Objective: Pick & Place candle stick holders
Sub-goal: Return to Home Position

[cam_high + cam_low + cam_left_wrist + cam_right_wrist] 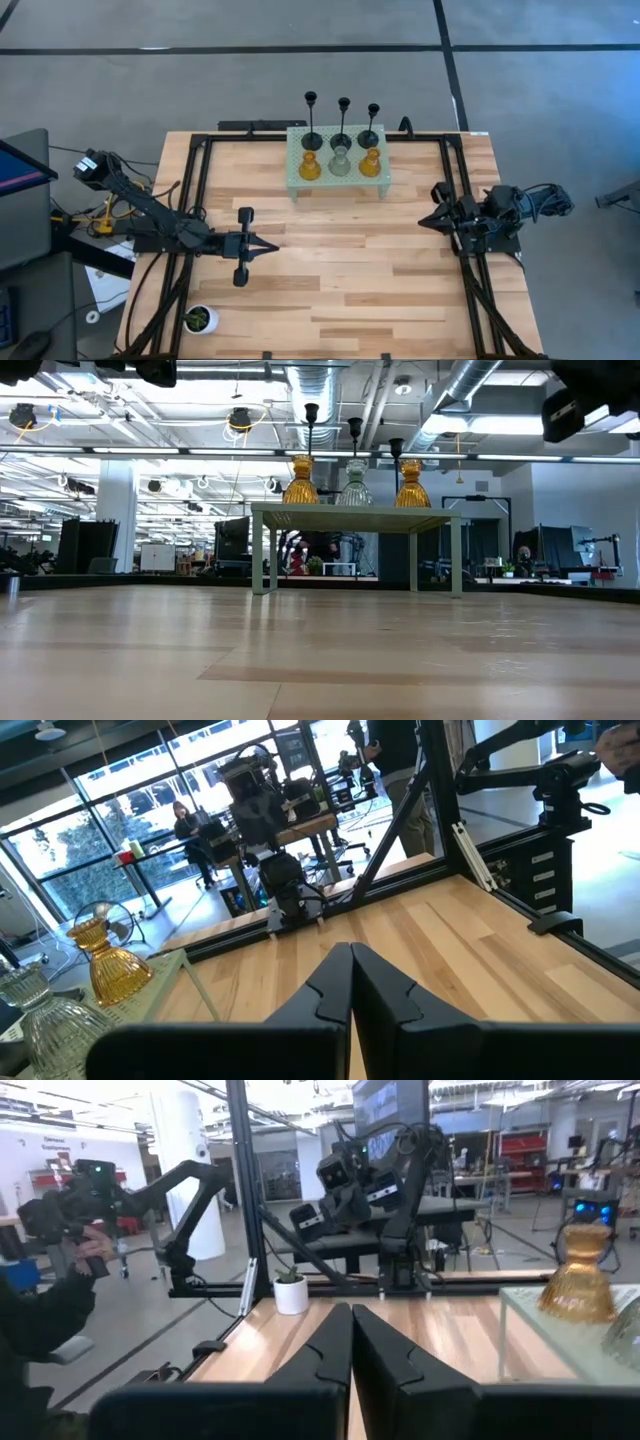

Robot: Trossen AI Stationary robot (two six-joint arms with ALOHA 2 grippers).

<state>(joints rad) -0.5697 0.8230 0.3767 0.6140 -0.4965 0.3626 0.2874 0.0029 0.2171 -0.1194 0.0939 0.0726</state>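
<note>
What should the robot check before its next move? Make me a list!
1. All six on the green stand: ok. Three black holders at the back, two amber holders and the grey holder in front.
2. All standing upright: ok.
3. The left gripper shut and empty: ok.
4. The right gripper shut and empty: ok.
5. Both grippers apart from the stand: ok.
6. The plant pot apart from the left arm: ok.
</note>
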